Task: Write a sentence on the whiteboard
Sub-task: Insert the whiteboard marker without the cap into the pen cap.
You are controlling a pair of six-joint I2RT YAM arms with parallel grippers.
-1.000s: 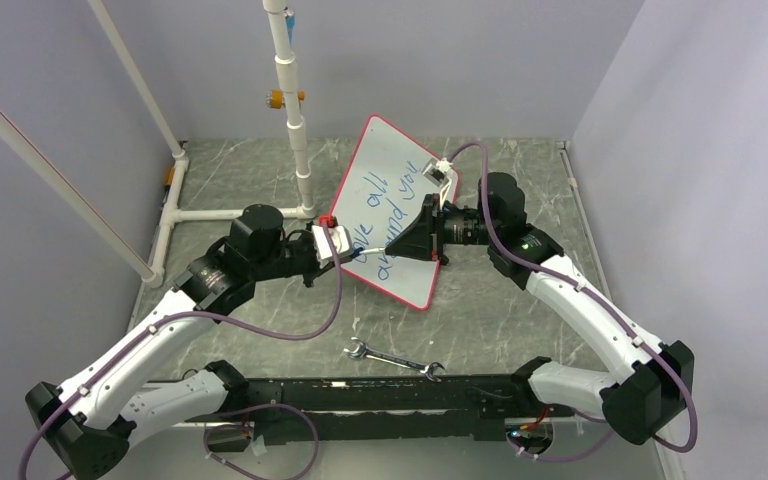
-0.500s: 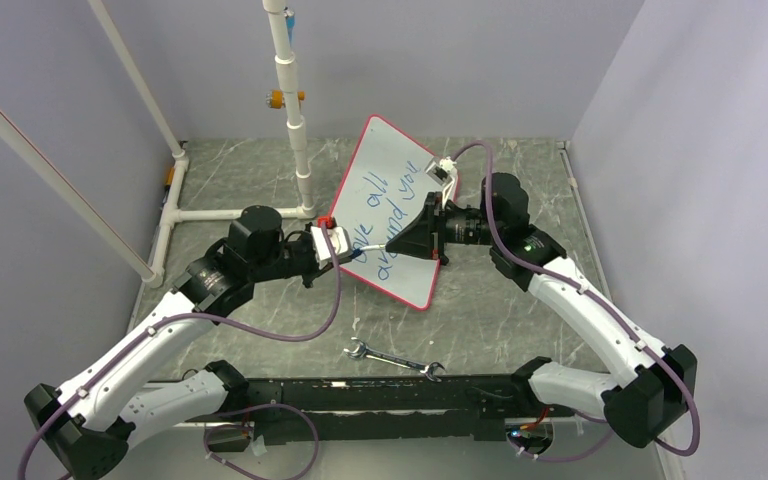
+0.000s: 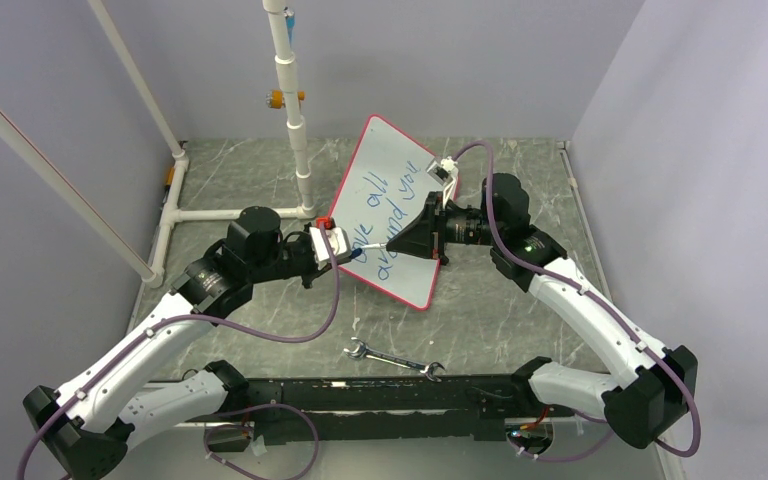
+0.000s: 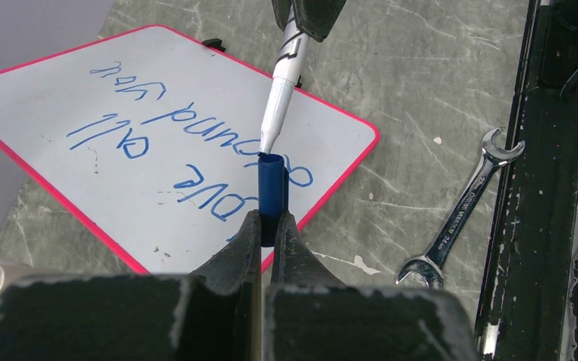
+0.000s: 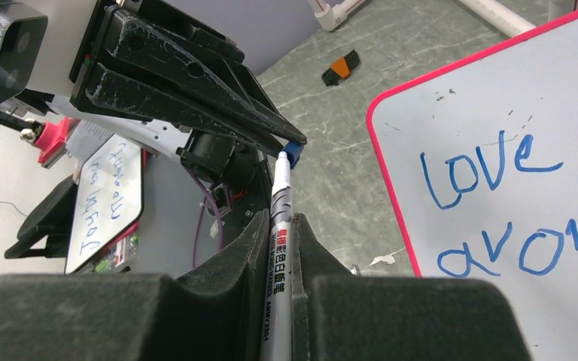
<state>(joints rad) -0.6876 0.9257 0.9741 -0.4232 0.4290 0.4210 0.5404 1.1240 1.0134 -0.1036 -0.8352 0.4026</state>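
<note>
- While both arms reach inward in the top view, the whiteboard lies askew on the middle of the tabletop, toward 12 o'clock. The sentence runs in blue along it.
- From above, the left end effector comes in from 9 o'clock and the right end effector from 3 o'clock. They meet tip to tip over the board's near half.
- Only this view gives the room: pale lavender walls on three sides and a grey-green marbled surface. A white pipe frame stands at 10 o'clock of the board, and a wrench lies at 6 o'clock, apart from it.
- Against the picture a second earlier, board and wrench have not moved and the arms' pose hardly differs.
- The left wrist view shows what the top cannot: the left end effector is closed on a blue cap, open end toward 12 o'clock.
- The white tip of the marker sits at the cap's mouth; whether it has entered cannot be told.
- Here the writing reads upside down, and the wrench lies at 3 o'clock beside a black rail.
- The right wrist view shows the right end effector clamped on the marker's grey printed barrel. The cap is a blue speck at the marker's tip, under the other's black fingers.
- "love" and part of "around" read upright at 3 o'clock.
- An orange-and-black piece lies on the tabletop at 12 o'clock, unseen from the left wrist.
</note>
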